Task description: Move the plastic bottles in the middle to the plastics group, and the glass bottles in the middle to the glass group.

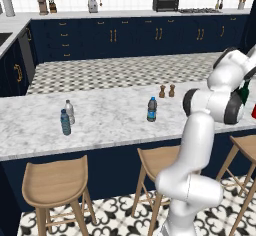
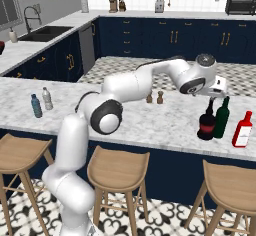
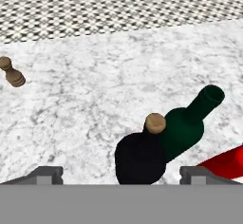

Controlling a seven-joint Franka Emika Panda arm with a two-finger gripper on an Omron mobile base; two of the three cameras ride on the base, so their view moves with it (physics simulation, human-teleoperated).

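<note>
The squat blackish bottle (image 2: pixel 206 124) with a cork top (image 3: pixel 140 157) and the slim dark green bottle (image 2: pixel 222 118) (image 3: pixel 186 125) stand upright side by side on the marble counter, next to a red bottle (image 2: pixel 243 130) (image 3: pixel 224 163) of the glass group. My gripper (image 2: pixel 215 95) (image 3: pixel 121 174) hangs open just above the blackish bottle, with nothing held between its fingertips (image 3: pixel 45 173). The small clear plastic bottle with the dark blue label (image 1: pixel 152 109) stands mid-counter. Far left stand the white-capped clear bottle (image 1: pixel 69 111) (image 2: pixel 47 99) and the light-blue bottle (image 1: pixel 65 122) (image 2: pixel 36 106).
Two small brown grinders (image 1: pixel 167 91) (image 2: pixel 154 98) stand near the counter's far edge, one of them in the hand view (image 3: pixel 13 73). Wooden stools (image 1: pixel 56 182) (image 2: pixel 118 170) line the near side of the marble counter (image 2: pixel 165 125).
</note>
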